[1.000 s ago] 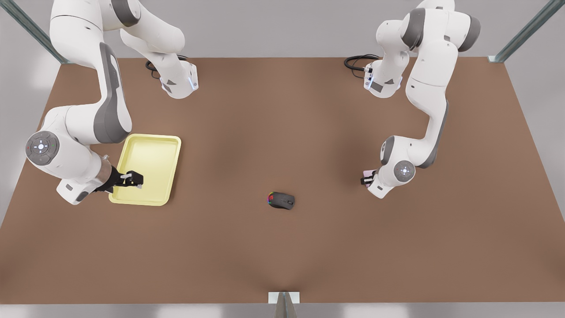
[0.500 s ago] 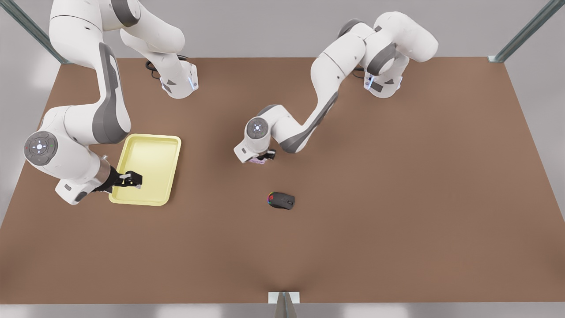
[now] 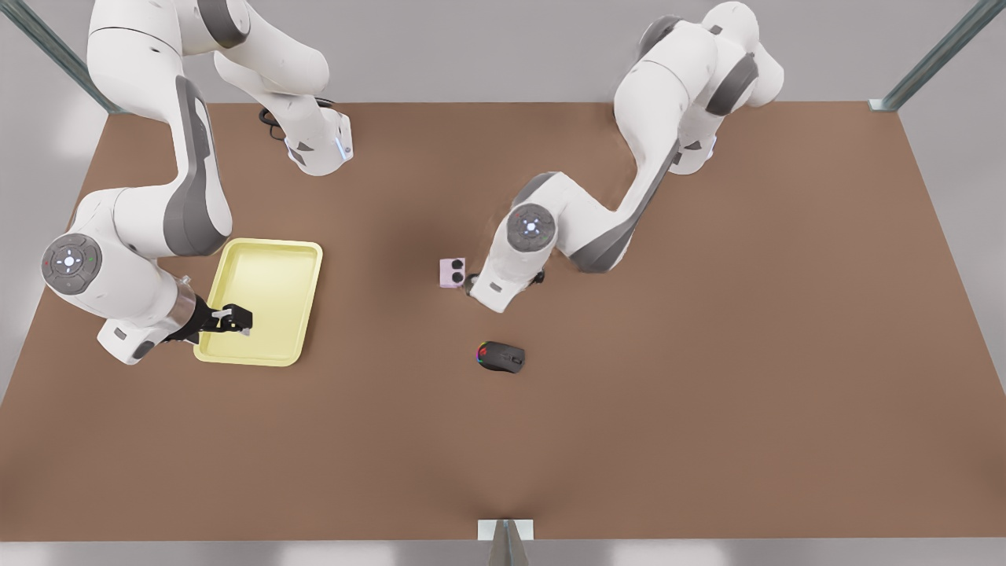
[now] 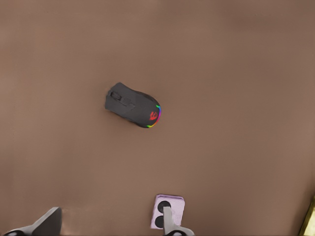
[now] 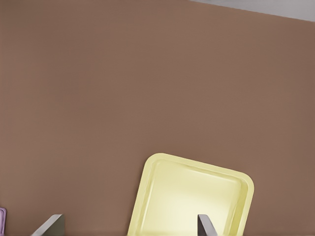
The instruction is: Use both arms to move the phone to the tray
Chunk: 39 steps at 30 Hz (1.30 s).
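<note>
Left gripper point(image 4: 110, 225), on the arm at the front view's right, is hanging with its fingers spread just to the right of the phone point(image 3: 452, 272), gripping nothing. One fingertip is overlapping the phone's edge in the left wrist view, though I cannot tell whether it is touching. The phone is lying flat on the tabletop point(image 3: 707, 393) with its two dark circles facing up, near the middle and well apart from the tray point(image 3: 271, 245).

The right gripper point(image 3: 228, 318) is hovering over the tray's near end, its fingers likewise spread and empty; that arm is waiting.

A black mouse point(image 3: 501, 356) is sitting near the phone, toward the front edge.

The risks from here:
- The left fingertip is sitting so close that any sideways withdrawal could nudge or spin the phone.
- The right arm is facing a long reach. A thin slab lying flat is offering little edge to pinch, so an off-centre grip could slip.
- Both arms may be crowding the same spot.
</note>
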Available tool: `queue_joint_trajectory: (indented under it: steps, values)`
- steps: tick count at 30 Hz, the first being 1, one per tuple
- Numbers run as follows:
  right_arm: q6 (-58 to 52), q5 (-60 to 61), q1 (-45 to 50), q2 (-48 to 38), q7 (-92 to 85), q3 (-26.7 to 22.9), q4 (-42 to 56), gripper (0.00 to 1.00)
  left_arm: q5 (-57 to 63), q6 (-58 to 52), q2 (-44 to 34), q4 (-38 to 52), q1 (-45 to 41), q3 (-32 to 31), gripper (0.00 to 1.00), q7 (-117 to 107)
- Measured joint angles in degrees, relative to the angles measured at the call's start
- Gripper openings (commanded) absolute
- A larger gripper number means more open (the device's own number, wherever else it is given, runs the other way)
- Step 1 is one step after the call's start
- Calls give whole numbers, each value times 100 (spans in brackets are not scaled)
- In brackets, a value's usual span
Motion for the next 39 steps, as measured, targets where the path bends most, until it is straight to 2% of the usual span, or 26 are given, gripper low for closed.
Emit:
queue_joint_trajectory:
  steps: [2,5,6,13,19,23,29,33,39]
  values:
    - [2,-1,15,-3,-7,10,-1,100,417,-827,-537,-4,1313,42,100,475]
    - [50,-11,421,125,90,183,8,100,850,-1041,-1974,-1989,2120,164,100,1118]
    - [95,-21,751,187,163,204,-12,100,908,-1120,-2112,-2115,2199,185,100,1309]
    - [764,-26,3575,945,1334,236,-158,100,409,-2030,-2288,-1279,2153,-32,100,2397]
    - [1618,-37,4369,1284,2567,251,-934,100,134,-2296,-2081,-1266,2175,-22,100,3052]
    - [2398,-59,4503,1579,3274,259,-1515,100,72,-2364,-2037,-1276,2181,-21,100,3384]
    - [3615,72,4087,990,4158,259,-3038,100,42,-2400,-2018,-1282,2189,-21,100,3762]
    - [4460,203,3882,905,4615,308,-3852,100,33,-2410,-1995,-1282,2189,-19,100,3953]
    - [5495,262,3754,987,5088,409,-4239,100,25,-2413,-1989,-1280,2189,-21,100,4170]
